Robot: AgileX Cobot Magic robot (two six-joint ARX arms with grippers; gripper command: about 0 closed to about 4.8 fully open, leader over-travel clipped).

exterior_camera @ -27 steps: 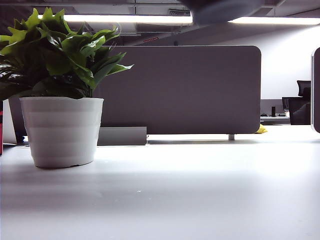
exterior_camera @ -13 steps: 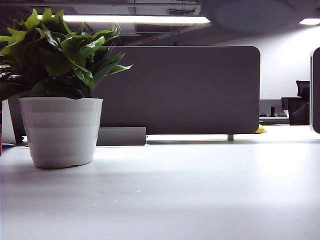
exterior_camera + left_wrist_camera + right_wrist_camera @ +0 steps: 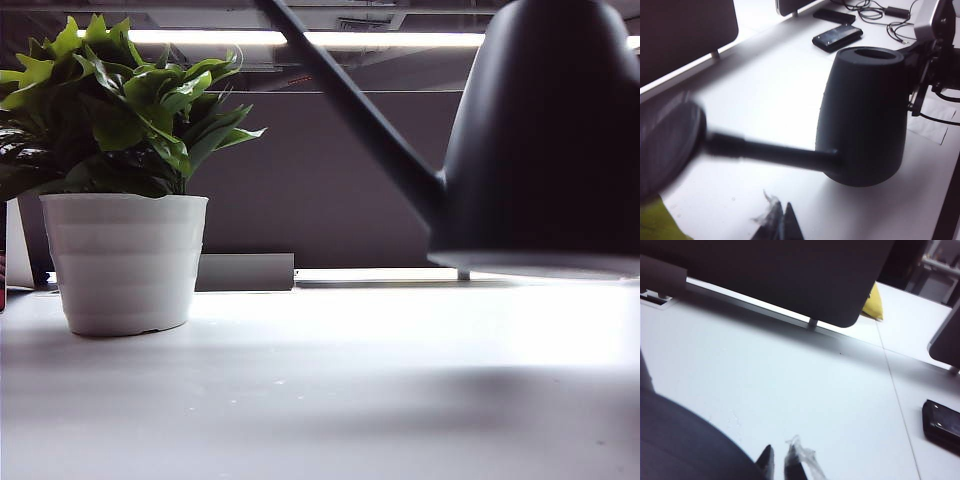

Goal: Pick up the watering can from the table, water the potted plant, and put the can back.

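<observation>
The matte dark grey cone-bodied watering can hangs beyond the left gripper's narrow, empty fingers, above the smooth white desk; the right gripper's fingers are pinched together, the can's body beside them; the leafy white-potted plant is well apart.

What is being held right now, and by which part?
The watering can, off the table, apparently by the right gripper at its handle side; the grip itself is hidden. The left gripper holds nothing.

the table is white; on it stands the potted plant.
</observation>
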